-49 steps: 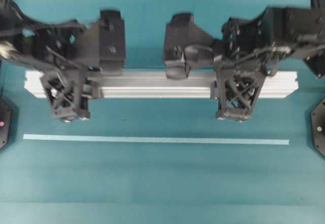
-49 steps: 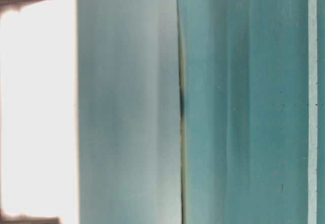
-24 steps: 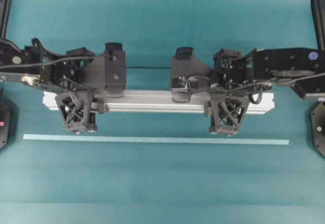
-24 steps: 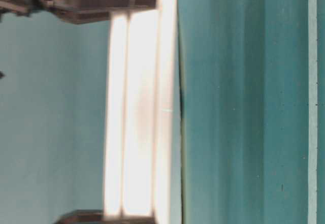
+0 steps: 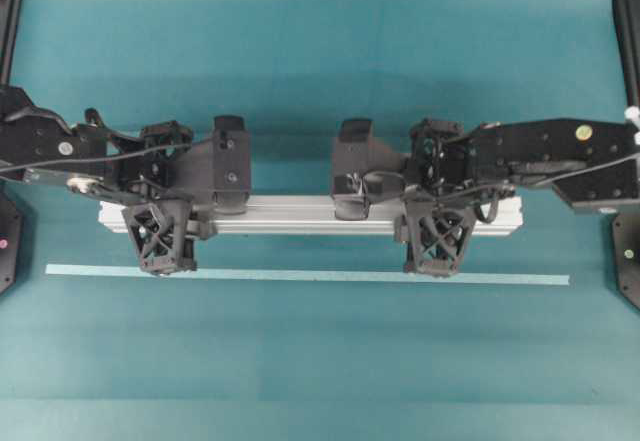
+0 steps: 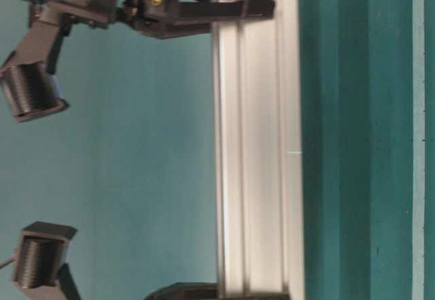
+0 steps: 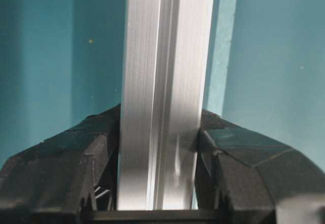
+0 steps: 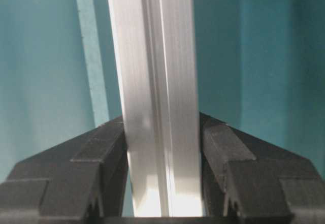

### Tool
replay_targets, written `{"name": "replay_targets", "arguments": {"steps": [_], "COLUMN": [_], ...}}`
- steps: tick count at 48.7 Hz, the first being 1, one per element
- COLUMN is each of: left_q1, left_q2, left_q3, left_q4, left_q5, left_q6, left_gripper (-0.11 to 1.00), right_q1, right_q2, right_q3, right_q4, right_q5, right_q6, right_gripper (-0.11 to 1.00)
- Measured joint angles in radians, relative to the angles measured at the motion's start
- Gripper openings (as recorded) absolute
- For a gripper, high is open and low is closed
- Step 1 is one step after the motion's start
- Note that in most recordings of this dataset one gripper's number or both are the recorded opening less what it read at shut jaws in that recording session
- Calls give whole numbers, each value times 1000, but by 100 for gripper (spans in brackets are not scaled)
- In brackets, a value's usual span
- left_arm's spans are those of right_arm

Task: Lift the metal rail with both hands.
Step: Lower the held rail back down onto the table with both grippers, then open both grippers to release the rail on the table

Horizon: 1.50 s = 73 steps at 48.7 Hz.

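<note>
So the teal counter took up pretty much the whole overhead view, with the metal rail stretched left to right across the middle of the frame, its long axis running parallel to the pale tape strip just below it. In the table-level view the rail looked clear of the counter — I'd say already lifted a bit. The left claw was clamped on the rail near its left end, and the right claw was clamped near the right end, both closed across the rail's width. Each wrist view showed the rail pinched snug between the fingers — so neither arm was nearer; it looked like an even, level two-point hold.
</note>
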Motion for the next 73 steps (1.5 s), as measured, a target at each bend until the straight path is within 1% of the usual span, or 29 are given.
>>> {"name": "replay_targets", "arguments": {"steps": [7,16,23,37,47,60,68,73], "left_q1": [-3,-17,-25,-40,-55,-63,-69,-74], "left_q2": [23,46,64,91,101,118,124,132], "left_q3": [18,46,63,75,77,74,74,77], "left_q4": [0,0,2,2,2,2,3,3], "left_q5": [-37,-103,-149,-181,-206,-221,-229,-242], "left_q6": [-3,-43,-58,-67,-78,-86,-118,-124], "left_gripper": [36,36,36,36,36,36,36,36], "right_q1": [8,17,20,35,43,48,46,48], "right_q2": [17,20,28,52,63,71,74,77], "right_q3": [29,61,81,103,117,138,146,150], "right_q4": [5,9,21,48,55,58,58,57], "right_q5": [-43,-94,-123,-176,-193,-216,-225,-235], "right_q6": [0,0,0,0,2,0,0,2], "right_gripper": [38,39,39,39,39,39,39,39]}}
